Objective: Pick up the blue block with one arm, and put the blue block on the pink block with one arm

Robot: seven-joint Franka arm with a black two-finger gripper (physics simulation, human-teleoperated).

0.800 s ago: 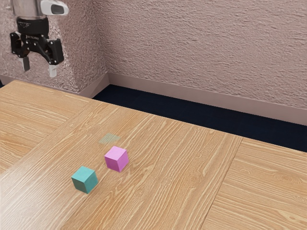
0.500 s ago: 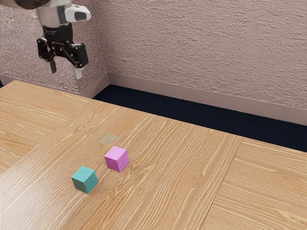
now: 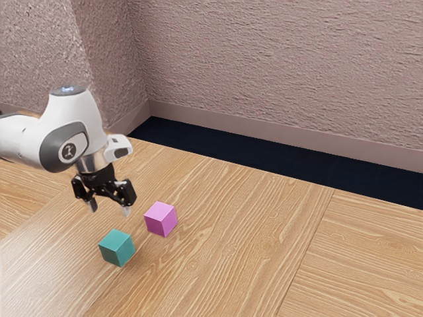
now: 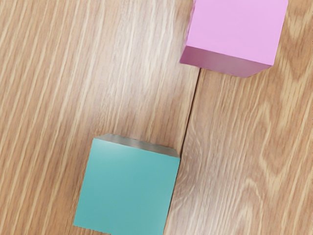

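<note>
A teal-blue block rests on the wooden table, with a pink block just beyond it toward the exterior view's right. My gripper hangs open a short way above the table, over and slightly behind the teal-blue block, holding nothing. From the hand's camera the teal-blue block lies right under the hand and the pink block sits a little apart from it across a seam in the tabletop.
The table's far edge drops to a dark floor before a rough pink wall. Bare wood stretches to the exterior view's right of the blocks.
My arm has swung down from high at the upper left to just above the teal-blue block. The fingers stay apart. Neither block has moved.
</note>
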